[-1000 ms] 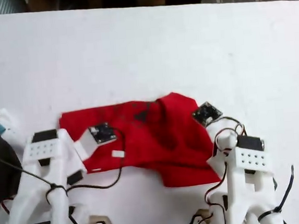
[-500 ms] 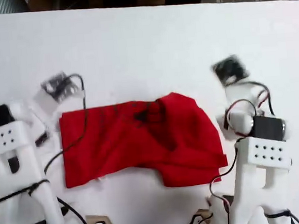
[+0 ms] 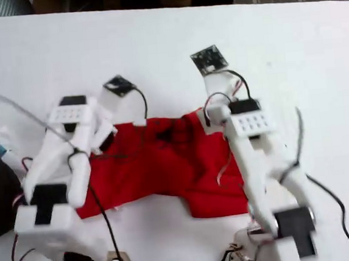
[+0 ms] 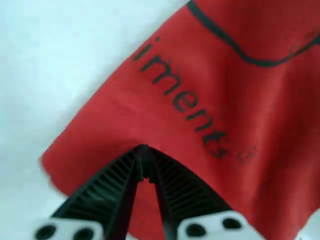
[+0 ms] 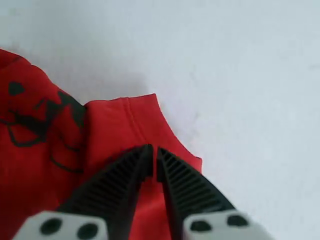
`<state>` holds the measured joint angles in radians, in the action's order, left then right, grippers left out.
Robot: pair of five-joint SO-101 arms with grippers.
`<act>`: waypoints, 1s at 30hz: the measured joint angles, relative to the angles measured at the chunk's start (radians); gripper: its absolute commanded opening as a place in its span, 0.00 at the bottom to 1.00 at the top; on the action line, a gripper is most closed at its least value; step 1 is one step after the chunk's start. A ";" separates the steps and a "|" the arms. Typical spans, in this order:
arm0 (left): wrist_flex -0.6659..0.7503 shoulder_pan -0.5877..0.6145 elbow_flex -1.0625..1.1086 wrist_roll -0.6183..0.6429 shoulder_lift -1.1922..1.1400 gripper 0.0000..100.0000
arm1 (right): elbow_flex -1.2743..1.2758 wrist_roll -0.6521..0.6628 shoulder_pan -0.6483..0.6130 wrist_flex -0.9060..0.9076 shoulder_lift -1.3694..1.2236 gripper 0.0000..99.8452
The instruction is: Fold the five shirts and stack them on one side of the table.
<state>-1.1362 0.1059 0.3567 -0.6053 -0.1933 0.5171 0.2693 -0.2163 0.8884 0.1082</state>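
Rumpled red shirt [image 3: 165, 168]; left gripper [image 4: 143, 167] ribbed jaws pressed together, right gripper [image 5: 153, 162] nearly closed, perhaps pinching it

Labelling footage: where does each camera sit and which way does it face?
High view: above the table, looking down on red shirt, left arm, right arm.
Left wrist view: on left wrist, facing along left gripper onto shirt.
Right wrist view: on right wrist, along right gripper onto shirt edge.
All share the shirt.

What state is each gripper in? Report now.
Left gripper: shut, over the red shirt; whether it pinches cloth cannot be told.
Right gripper: shut, at the red shirt's edge; same doubt.
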 measured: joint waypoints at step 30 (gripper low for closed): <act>-0.631 0.035 -1.346 0.021 -0.793 0.02 | -0.215 0.060 0.295 0.124 -0.150 0.02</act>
<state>-1.7668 0.1412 -0.9889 -0.5838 -0.9866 0.3023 0.3291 0.0783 1.0127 -0.0422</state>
